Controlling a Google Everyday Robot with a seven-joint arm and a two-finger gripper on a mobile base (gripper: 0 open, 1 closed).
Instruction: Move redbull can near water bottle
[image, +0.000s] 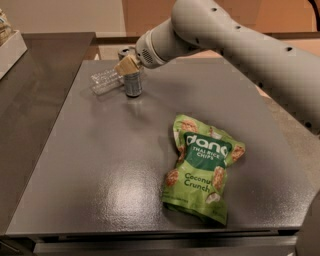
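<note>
Hand (128, 66) is at the far end of the counter (100, 165), sitting at the side of the can (133, 86). Can stands upright right at the hand, base looks down on the counter. Can't tell whether the hand is clamped on the can or has let go. Bottle (105, 82) lies on its side just beside the hand, on the side away from the arm (240, 45), close to the can, maybe touching. Chips bag (202, 167) is well apart from the hand, toward the near edge. My read: placement step, nearly done. Next: lift straight up so the can doesn't tip onto the bottle.
</note>
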